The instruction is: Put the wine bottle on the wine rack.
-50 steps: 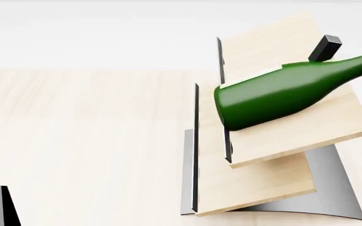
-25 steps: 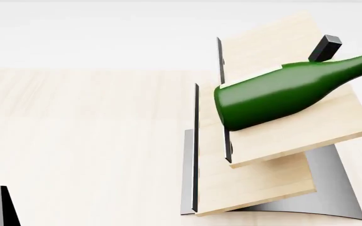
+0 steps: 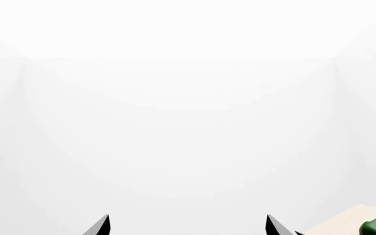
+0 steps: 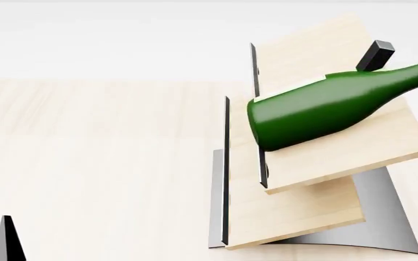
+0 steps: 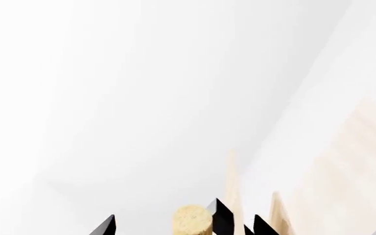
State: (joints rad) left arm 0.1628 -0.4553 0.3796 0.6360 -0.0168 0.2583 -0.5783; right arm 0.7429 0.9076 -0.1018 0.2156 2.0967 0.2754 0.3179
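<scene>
The wine bottle [image 4: 325,111] is seen lying on its side across the upper slanted board of the wine rack [image 4: 318,163], its base toward eight o'clock and its neck running off toward two o'clock, past the small black peg [image 4: 374,56]. The base is seen overhanging the black strip at the board's lower edge, with little else visibly stopping it there.

In the right wrist view the cork [image 5: 193,220] is framed between the dark tips of the right fingers [image 5: 222,219], which are set apart and are not pressed onto it; the bottle appears to be released. The left fingers [image 3: 100,226] are likewise spread, with nothing between them, well away at the seven o'clock corner of the bench [image 4: 85,152].

The main risk is judged to be sliding: on a tilted board, a round glass body could be carried toward eight o'clock, past the thin strip and down onto the bench. A roll across the board could also be started if the neck is not checked by the peg; contact there cannot be confirmed. A further hazard is posed by the right fingers, since the cork could be clipped and the bottle dragged if they are drawn back carelessly.
</scene>
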